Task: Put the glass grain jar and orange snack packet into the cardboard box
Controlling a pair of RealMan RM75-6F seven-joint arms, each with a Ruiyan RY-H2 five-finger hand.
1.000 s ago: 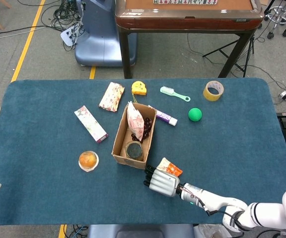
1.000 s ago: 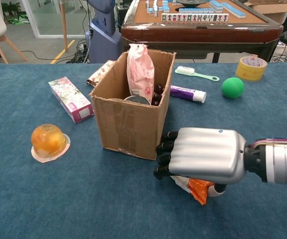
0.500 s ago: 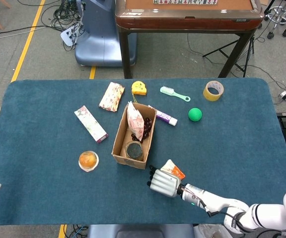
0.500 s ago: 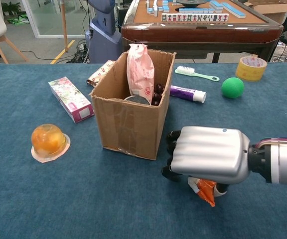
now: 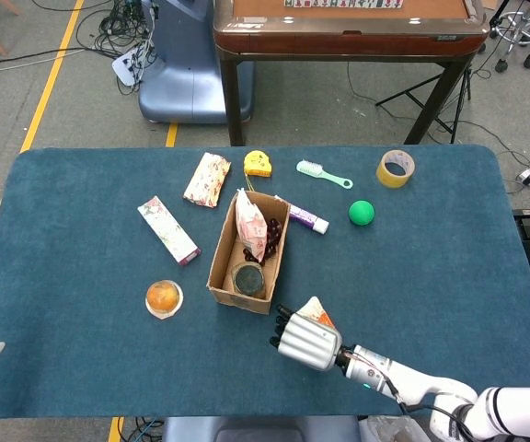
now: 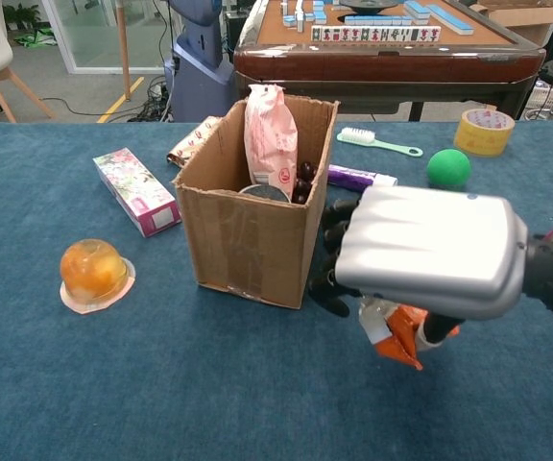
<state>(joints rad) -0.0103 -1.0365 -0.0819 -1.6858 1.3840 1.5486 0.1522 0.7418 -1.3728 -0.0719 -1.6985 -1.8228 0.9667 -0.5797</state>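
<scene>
Gripping the orange snack packet (image 6: 400, 334), the right robot hand (image 6: 428, 252) holds it just off the table (image 5: 431, 239), beside the near right corner of the cardboard box (image 6: 248, 223). In the chest view the packet pokes out below the palm, crumpled, with its orange end hanging down. The left robot hand is barely seen: only a small tip shows at the left edge of the head view, so I cannot tell whether it is open or closed.

The glass jar (image 5: 247, 278) already stands inside the box at its near end, beside a pink bag (image 6: 270, 134) that leans upright in there.

I judge the packet to be light, soft and crinkly, so it should bend and may slip if only a corner is pinched; a hold across its body looks safer than one at the edge. The free gap in the box is narrow, between the pink bag and the jar, so the packet likely needs to go in from above.
</scene>
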